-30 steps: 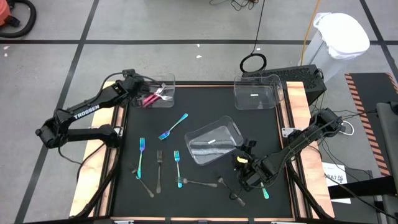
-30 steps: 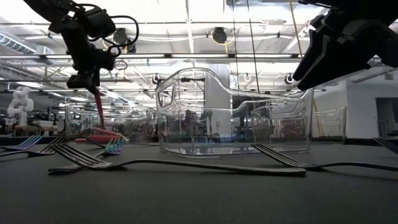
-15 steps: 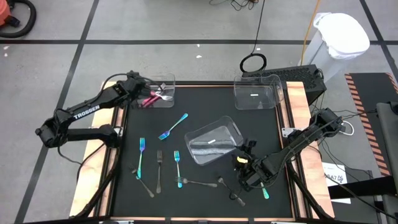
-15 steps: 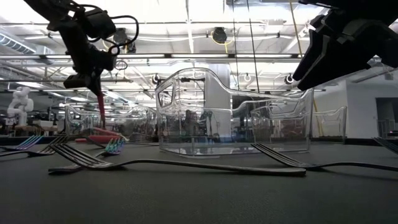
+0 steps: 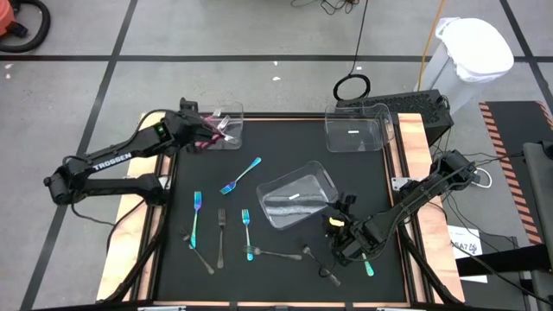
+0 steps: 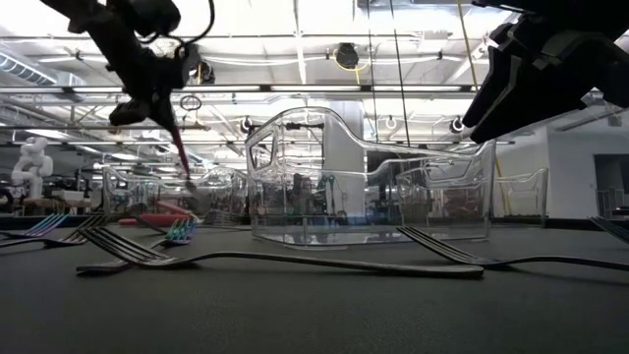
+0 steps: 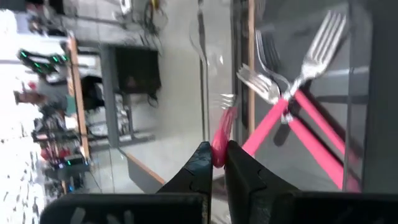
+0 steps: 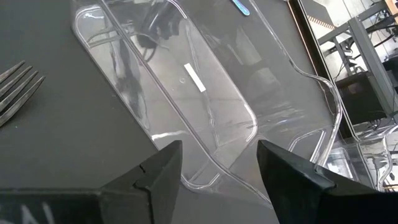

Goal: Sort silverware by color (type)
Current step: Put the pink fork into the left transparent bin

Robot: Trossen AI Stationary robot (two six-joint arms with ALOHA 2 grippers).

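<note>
Pinching a pink-handled utensil (image 7: 222, 132) by its handle end, the left tool (image 7: 214, 163) hangs over the clear plastic bin (image 5: 232, 130) at the bench's far-left corner, handle slanting down toward the pink-handled forks (image 7: 298, 106) inside; the right tool (image 8: 217, 163) gapes near the angled clear bin (image 8: 186, 81).

Both arms are dark, nearly black, built of slim tubular links with bulkier joint housings. The left arm (image 5: 112, 161) carries white "TROSSEN" lettering along its forearm. The right arm (image 5: 415, 200) shows a yellow patch beside its wrist.
</note>
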